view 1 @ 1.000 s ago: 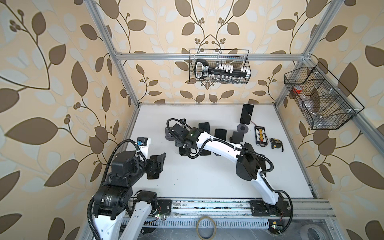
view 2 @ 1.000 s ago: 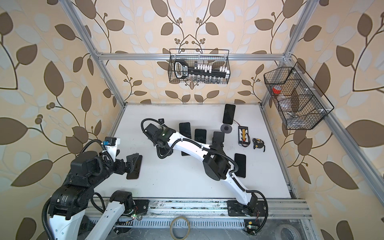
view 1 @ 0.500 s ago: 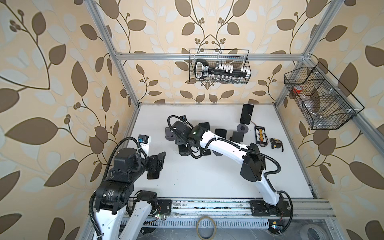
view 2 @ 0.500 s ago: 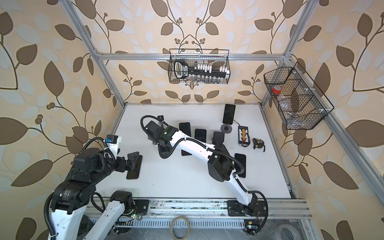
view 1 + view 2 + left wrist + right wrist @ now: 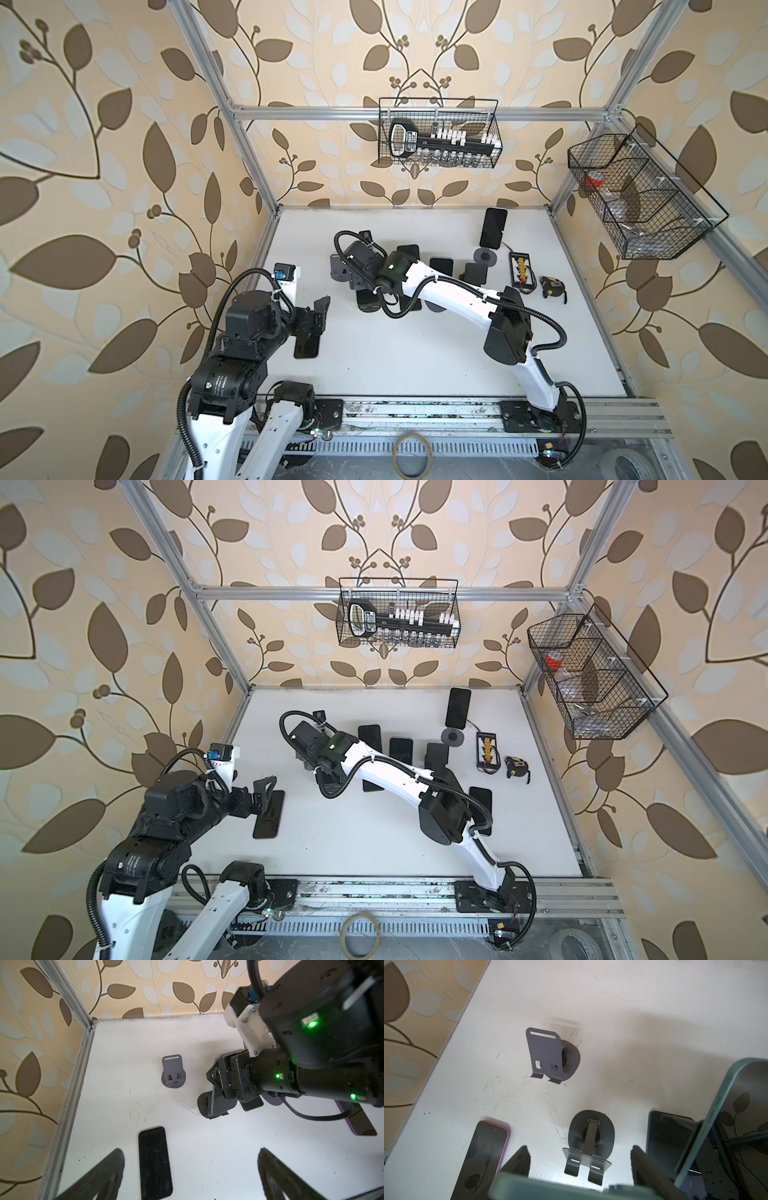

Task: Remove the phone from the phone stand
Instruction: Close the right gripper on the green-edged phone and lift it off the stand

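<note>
My right gripper [image 5: 579,1148] is clamped on the side edges of the teal phone [image 5: 550,1186], held just above its empty dark stand [image 5: 591,1132]; I judge it stiff, light and glass-slick, best gripped by those edges, while my left gripper [image 5: 191,1155] hangs open.

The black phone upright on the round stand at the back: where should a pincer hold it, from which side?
Probably its two long edges near the free upper end, from above: the phone leans upright, its lower end rests on the stand, both edges bare.
</note>
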